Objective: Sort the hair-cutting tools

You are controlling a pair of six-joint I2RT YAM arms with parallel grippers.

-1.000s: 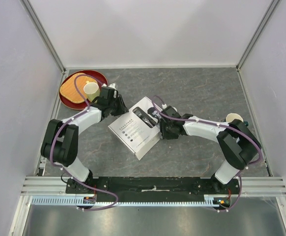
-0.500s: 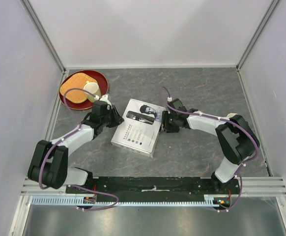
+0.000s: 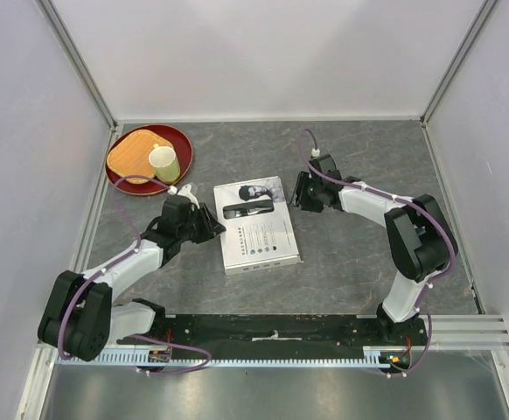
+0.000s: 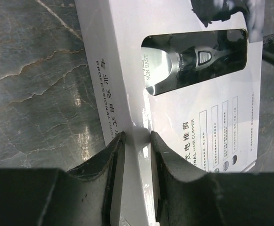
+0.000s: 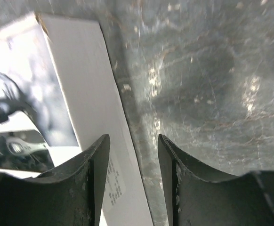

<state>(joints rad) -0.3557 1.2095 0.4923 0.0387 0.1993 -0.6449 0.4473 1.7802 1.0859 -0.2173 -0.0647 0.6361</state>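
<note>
The slim black-and-silver electric clipper (image 4: 193, 59) lies inside the white cardboard box (image 3: 259, 234), in the middle of the grey stone-look table (image 3: 368, 157). The left gripper (image 4: 136, 141) presses against the box's left edge. The right gripper (image 5: 132, 141) stands open beside its right edge. I think the left should pin the box firmly while the right opens it.

The box (image 4: 127, 56) touched by my left fingers (image 4: 112, 165) reads white with black lettering. Just beyond those black fingers, its window shows the clipper (image 4: 193, 59), silver at the head and black behind. To their left the table (image 4: 33, 84) is grey stone with pale veins. By my right fingers (image 5: 95, 165), black too, white card meets the same mottled grey. From above I see a dark red tray (image 3: 183, 144), an orange-tan board (image 3: 130, 156) and a cream cup (image 3: 163, 163).
</note>
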